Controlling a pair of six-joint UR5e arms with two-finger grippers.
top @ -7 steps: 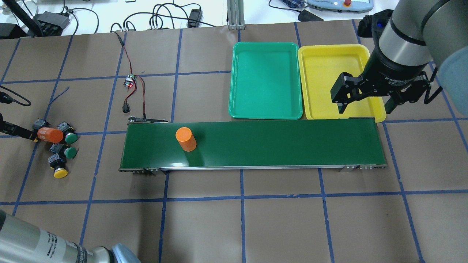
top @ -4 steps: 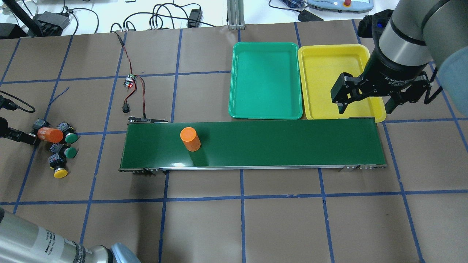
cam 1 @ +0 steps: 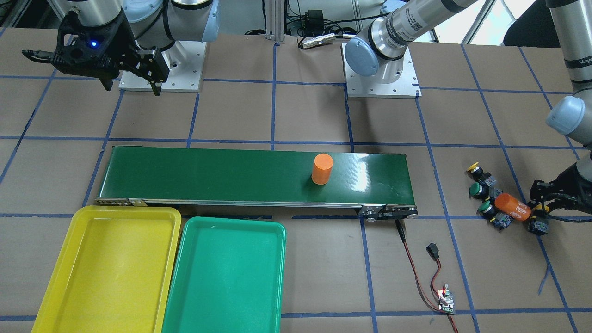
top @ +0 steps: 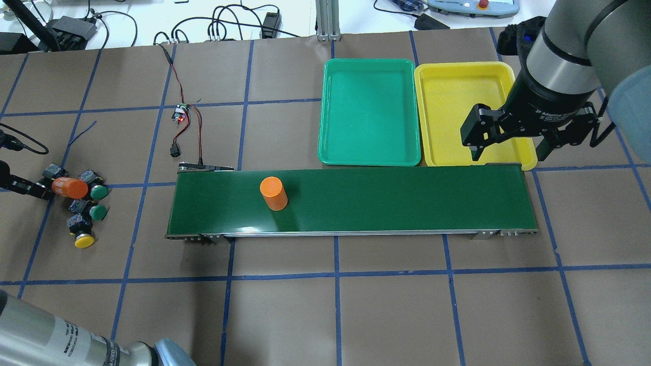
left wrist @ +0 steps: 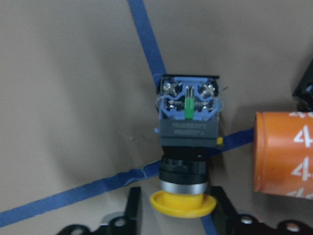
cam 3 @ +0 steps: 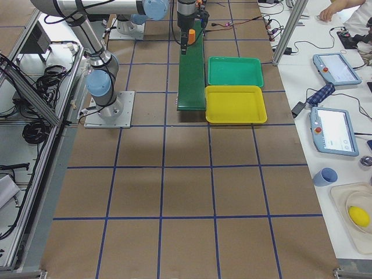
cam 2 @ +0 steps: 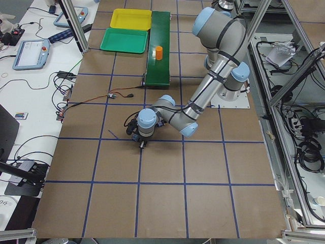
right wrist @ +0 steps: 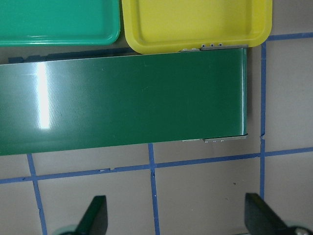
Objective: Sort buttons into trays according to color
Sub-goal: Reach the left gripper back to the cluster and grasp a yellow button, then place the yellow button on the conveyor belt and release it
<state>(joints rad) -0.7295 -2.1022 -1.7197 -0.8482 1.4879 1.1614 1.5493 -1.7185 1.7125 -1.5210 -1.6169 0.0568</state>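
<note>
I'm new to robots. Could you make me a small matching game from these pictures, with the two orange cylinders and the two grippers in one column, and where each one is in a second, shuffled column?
Things:
A. upright orange cylinder
B. lying orange cylinder
C. right gripper
D. left gripper

Places or states:
1. low down, straddling the cap of a yellow button
2. standing on the green conveyor belt
3. on the table, among the buttons
4. open in the air near the yellow tray

Pairs: A-2, B-3, C-4, D-1.
</note>
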